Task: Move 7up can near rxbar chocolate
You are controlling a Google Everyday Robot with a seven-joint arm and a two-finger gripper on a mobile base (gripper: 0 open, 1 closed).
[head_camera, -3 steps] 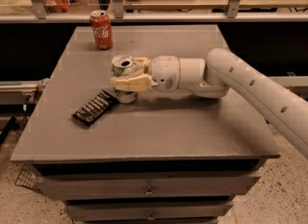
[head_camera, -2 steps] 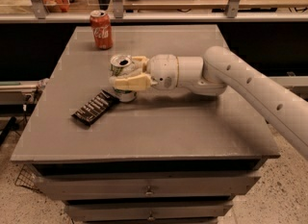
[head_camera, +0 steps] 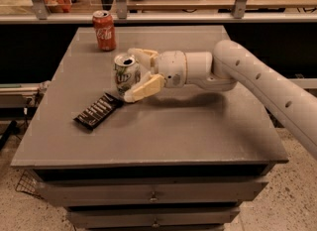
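The 7up can (head_camera: 125, 78), silver-white with a green logo, stands upright on the grey table (head_camera: 198, 131). Its base is just right of the upper end of the rxbar chocolate (head_camera: 99, 111), a flat dark bar with white lettering lying diagonally. My gripper (head_camera: 129, 75) reaches in from the right. Its fingers are spread to either side of the can, one finger (head_camera: 143, 55) behind it and the other (head_camera: 143, 88) in front of it. The fingers look open around the can.
A red cola can (head_camera: 104, 30) stands at the table's back left. The arm (head_camera: 257, 81) stretches across the right half of the table. Drawers sit below the front edge. A shelf rail runs behind the table.
The fingers have spread apart from the 7up can, which stays standing beside the bar. The wrist has shifted slightly.
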